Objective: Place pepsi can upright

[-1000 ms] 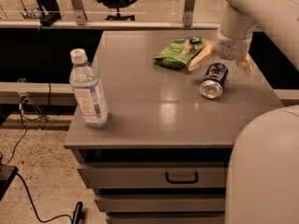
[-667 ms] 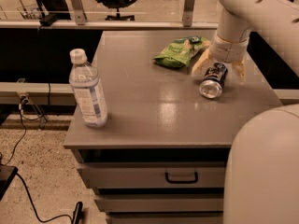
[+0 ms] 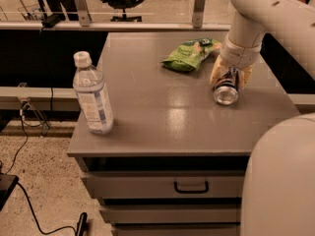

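The pepsi can (image 3: 226, 91) lies on its side on the right part of the grey cabinet top (image 3: 162, 112), its silver end facing the camera. My gripper (image 3: 230, 77) hangs from the white arm directly over the can. Its tan fingers (image 3: 215, 73) stand on either side of the can's rear half. The jaws are closing around the can; I see no clear squeeze on it. The can's back end is hidden by the gripper.
A green snack bag (image 3: 189, 55) lies just behind and left of the can. A clear water bottle (image 3: 92, 95) stands upright near the front left corner. The robot's white body (image 3: 280, 181) fills the lower right. Drawers with a handle (image 3: 191, 187) are below the top.
The gripper has come down and a little left, from above the can to around it. Its fingers now flank the can. The can has shifted slightly right; the bag and bottle have not moved.
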Motion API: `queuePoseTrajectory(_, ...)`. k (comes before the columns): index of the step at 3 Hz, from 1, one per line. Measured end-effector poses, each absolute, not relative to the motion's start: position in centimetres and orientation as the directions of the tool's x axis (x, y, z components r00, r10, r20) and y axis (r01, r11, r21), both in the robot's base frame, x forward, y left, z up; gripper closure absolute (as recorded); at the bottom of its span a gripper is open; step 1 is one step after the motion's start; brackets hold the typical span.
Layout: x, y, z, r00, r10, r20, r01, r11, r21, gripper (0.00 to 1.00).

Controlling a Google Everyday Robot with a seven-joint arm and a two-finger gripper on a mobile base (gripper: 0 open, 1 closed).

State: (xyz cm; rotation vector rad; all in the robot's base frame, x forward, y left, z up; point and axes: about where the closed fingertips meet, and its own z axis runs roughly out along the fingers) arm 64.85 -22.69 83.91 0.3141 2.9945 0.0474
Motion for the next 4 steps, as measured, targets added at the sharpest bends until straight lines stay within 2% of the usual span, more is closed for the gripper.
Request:
queuePoseTrajectory(1,64.7,-22.2,85.5,-0.977,0.126,-0.171,0.105,0.986,0.128,0.88)
queuePoseTrajectory(2,64.2,-22.5,88.7,-0.965,0.024,-0.262,-0.042,0.969,0.244,1.00)
queuePoseTrajectory(3,62.5,-23.5,92.1,-0.912,-0.019,-0.409,-0.178,0.918,0.356,1.00)
queuePoseTrajectory(4,62.6,-24.7,92.6,-0.891,-0.001,-0.453,-0.187,0.912,0.365,1.00)
